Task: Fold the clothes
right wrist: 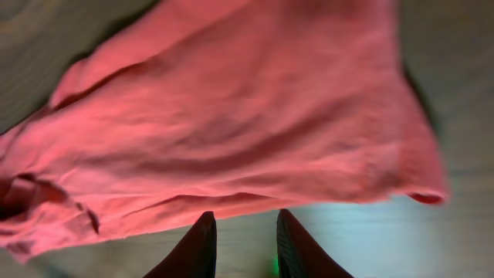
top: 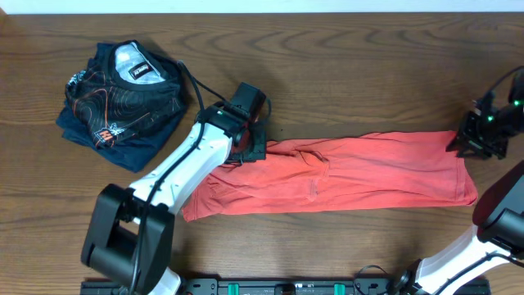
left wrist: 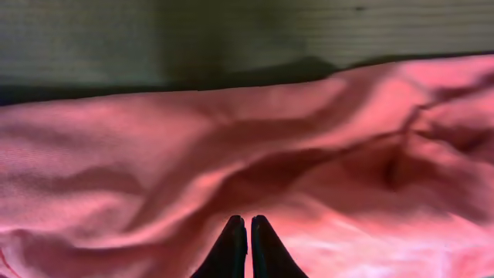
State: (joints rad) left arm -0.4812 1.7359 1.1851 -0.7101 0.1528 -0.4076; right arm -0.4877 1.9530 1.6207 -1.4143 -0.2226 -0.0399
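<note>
The shirt (top: 352, 172) lies in a long folded band on the worktop (top: 344, 49), from centre toward the right. The left pincer (left wrist: 248, 228) is closed tight over the band's left end; whether it pinches cloth I cannot tell. The right pincer (right wrist: 245, 220) stands partly open at the right end, empty. A navy garment (top: 123, 90) lies apart, far left.

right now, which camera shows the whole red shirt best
The overhead view. It shows the red shirt whole, a long band lying across the table. The left wrist view shows only wrinkled cloth up close. The right wrist view shows one end and its edge, not the rest.
</note>
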